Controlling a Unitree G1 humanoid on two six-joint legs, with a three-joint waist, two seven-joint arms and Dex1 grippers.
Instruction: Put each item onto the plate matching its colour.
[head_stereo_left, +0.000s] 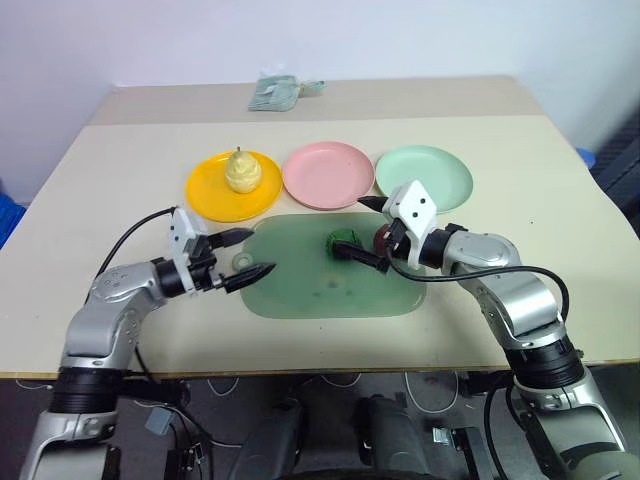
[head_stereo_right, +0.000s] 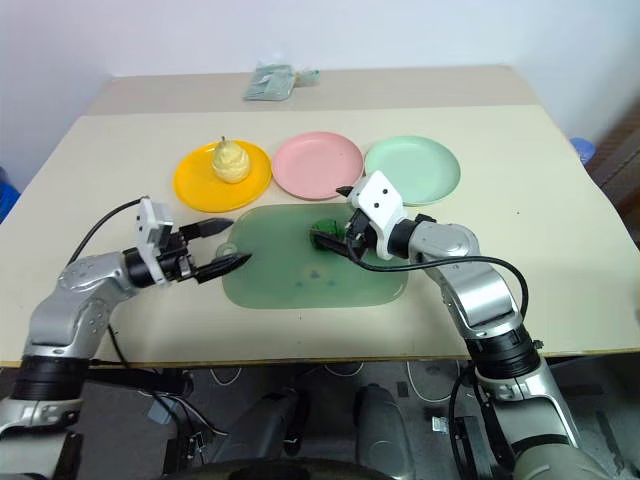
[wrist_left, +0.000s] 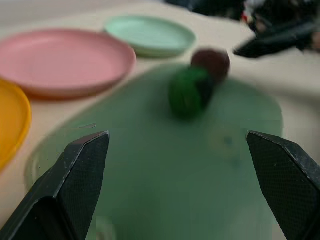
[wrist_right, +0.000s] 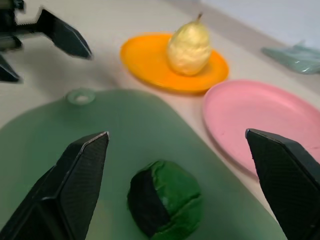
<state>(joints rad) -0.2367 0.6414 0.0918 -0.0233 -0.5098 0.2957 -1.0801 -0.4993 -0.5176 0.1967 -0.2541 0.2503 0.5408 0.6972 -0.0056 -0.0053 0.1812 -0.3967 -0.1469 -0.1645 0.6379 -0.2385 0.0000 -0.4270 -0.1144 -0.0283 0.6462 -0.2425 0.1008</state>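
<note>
The pale yellow pear stands on the yellow-orange plate. To its right the pink plate and the mint green plate lie bare. The dark green ball rests on the translucent green mat, with the dark red ball close to it on the right, partly hidden by my right gripper. My right gripper is open, its fingers either side of the green ball without touching it. At the mat's left edge my left gripper is open and holds nothing.
The large green mat with a tab hole lies in front of the plates. A folded grey-green cloth sits at the table's far edge. Cables trail from both wrists.
</note>
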